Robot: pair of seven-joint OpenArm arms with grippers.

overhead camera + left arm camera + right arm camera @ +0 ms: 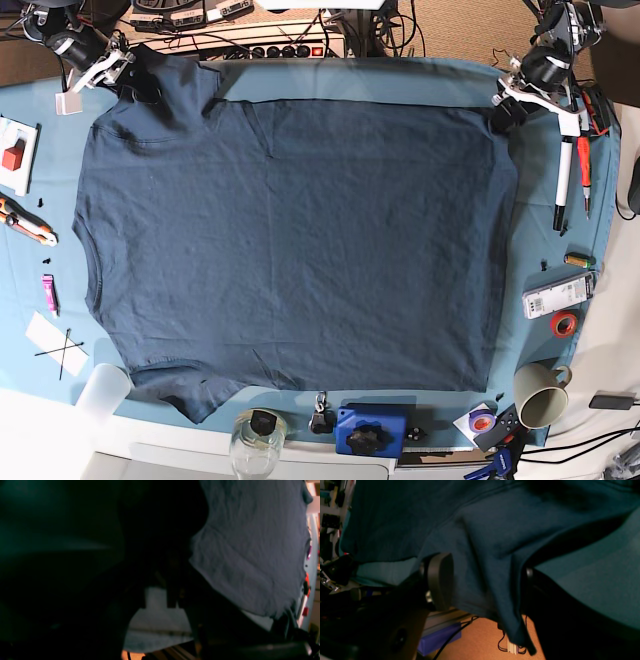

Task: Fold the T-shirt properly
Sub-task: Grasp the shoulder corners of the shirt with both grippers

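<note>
Across the table cloth [420, 75] — T-shirt [300, 240], plain, no legible writing.

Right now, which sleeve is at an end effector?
The far sleeve, bunched beside the right end effector; the near sleeve lies flat by the table's front edge, untouched.

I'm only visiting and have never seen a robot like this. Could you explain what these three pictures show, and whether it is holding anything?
This is a robot with two arms, each ending in a two-fingered gripper. One picture looks down from above; the other two come from small cameras on the wrists. A dark blue T-shirt lies spread on a teal table cloth, with a mug and pens near the edge. The right gripper stands wide open, with shirt cloth hanging between its fingers. The left gripper sits at the shirt's other far corner; its wrist picture is too dark to show a grip.
</note>
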